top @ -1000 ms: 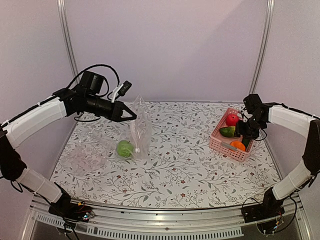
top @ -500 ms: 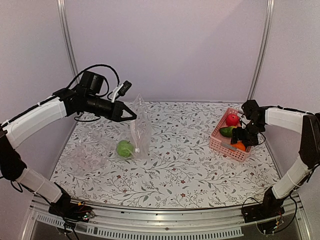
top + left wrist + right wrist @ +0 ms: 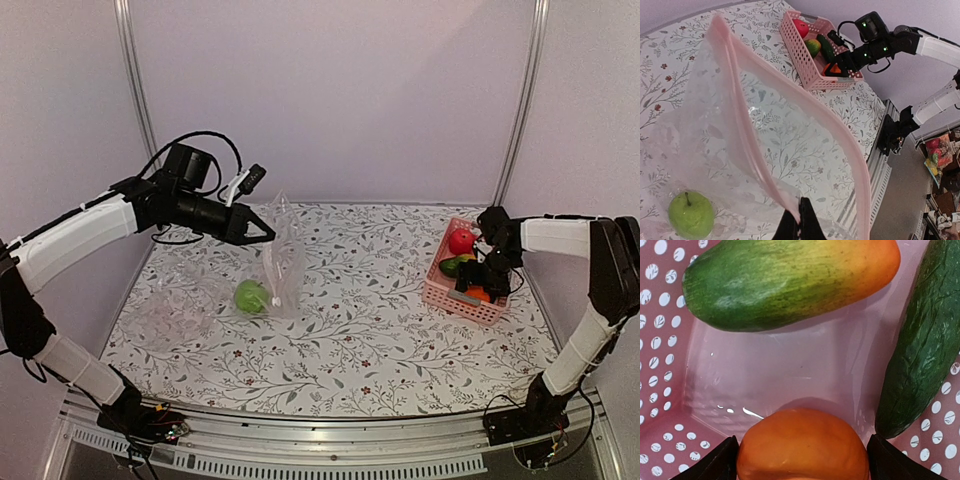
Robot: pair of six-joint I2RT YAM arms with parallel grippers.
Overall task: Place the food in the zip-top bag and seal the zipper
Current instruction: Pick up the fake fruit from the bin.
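My left gripper [image 3: 268, 234] [image 3: 800, 220] is shut on the rim of the zip-top bag [image 3: 280, 262] [image 3: 790, 130] and holds it up with the mouth gaping. The pink-tinted zipper [image 3: 840, 135] curves round the opening. The green apple [image 3: 250, 296] [image 3: 690, 215] shows through the film at the bag's bottom. My right gripper [image 3: 482, 280] [image 3: 802, 460] is down in the pink basket [image 3: 450, 295] [image 3: 765, 375], open, with a finger close on each side of the orange [image 3: 802, 450]. The mango [image 3: 790, 280], cucumber [image 3: 920, 350] and red apple [image 3: 461, 240] lie in the basket.
A hazy crumpled plastic film [image 3: 170, 305] lies on the floral table left of the bag. The basket stands at the table's right edge. Metal frame posts [image 3: 135, 90] rise at the back corners.
My right gripper has moved down into the basket and now straddles the orange. The left gripper and the bag have hardly moved.
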